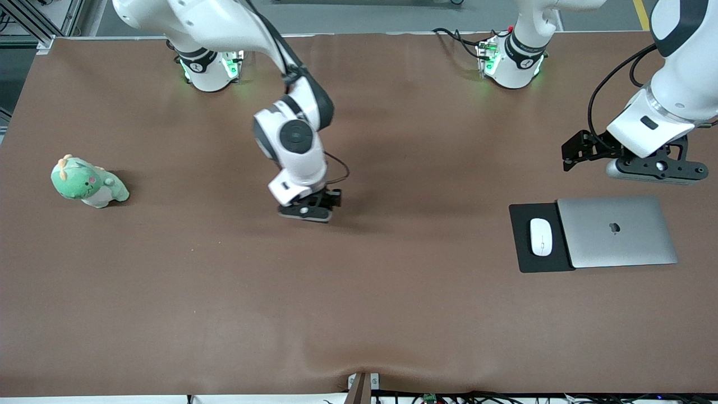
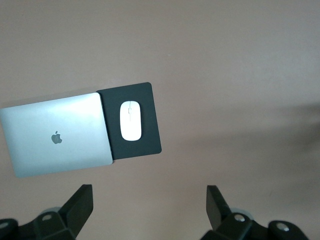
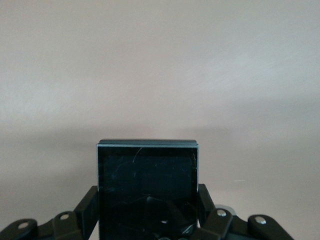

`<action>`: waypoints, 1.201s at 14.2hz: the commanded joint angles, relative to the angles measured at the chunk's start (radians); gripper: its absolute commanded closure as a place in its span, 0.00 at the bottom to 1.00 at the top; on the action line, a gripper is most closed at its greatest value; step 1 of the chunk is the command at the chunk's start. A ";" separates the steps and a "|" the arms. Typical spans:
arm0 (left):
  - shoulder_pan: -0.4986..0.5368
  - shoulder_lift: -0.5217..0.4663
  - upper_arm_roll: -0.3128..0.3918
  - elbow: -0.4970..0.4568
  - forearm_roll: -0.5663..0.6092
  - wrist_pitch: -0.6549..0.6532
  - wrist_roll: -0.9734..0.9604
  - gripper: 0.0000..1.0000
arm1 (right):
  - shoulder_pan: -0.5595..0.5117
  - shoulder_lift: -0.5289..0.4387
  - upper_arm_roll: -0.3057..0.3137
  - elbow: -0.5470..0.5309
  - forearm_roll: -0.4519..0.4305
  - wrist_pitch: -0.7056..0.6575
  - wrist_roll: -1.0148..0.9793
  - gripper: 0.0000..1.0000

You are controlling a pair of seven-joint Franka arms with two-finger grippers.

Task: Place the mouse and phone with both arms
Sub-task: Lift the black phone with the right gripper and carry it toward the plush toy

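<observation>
The right gripper (image 1: 307, 212) is low at the middle of the tabletop (image 1: 359, 314), its jaws pinching the phone (image 3: 147, 190), which is held clear of the surface. The left gripper (image 2: 150, 207) waits with jaws spread above the laptop (image 1: 617, 231); the mouse (image 1: 541, 237) lies on the black mat (image 1: 524, 264) beside it.

White mouse (image 1: 541, 236) on a black mat (image 1: 524, 264); silver laptop (image 1: 617, 231); glossy black phone (image 3: 147, 190); green and cream plush toy (image 1: 88, 183), pink cheek; plain brown table (image 1: 359, 314); white arms banded black.
</observation>
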 commanded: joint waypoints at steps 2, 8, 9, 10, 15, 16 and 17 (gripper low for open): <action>-0.011 0.019 0.009 0.042 -0.008 -0.046 -0.016 0.00 | -0.172 -0.159 0.019 -0.042 0.033 -0.165 -0.234 1.00; -0.011 0.019 -0.006 0.042 -0.017 -0.050 -0.013 0.00 | -0.506 -0.274 0.017 -0.087 0.056 -0.331 -0.661 1.00; -0.013 0.022 -0.006 0.043 -0.017 -0.050 -0.019 0.00 | -0.540 -0.283 0.016 -0.106 0.056 -0.328 -0.687 1.00; -0.014 0.024 -0.006 0.040 -0.016 -0.052 -0.021 0.00 | -0.569 -0.285 0.014 -0.133 0.056 -0.314 -0.700 1.00; -0.008 0.044 -0.005 0.058 -0.014 -0.055 -0.019 0.00 | -0.711 -0.286 0.013 -0.302 0.046 -0.129 -0.891 1.00; -0.005 0.045 -0.005 0.058 -0.014 -0.055 -0.018 0.00 | -0.712 -0.288 0.013 -0.345 0.046 -0.075 -0.895 1.00; -0.002 0.047 -0.005 0.058 -0.014 -0.055 -0.016 0.00 | -0.723 -0.288 0.013 -0.380 0.046 -0.029 -0.898 1.00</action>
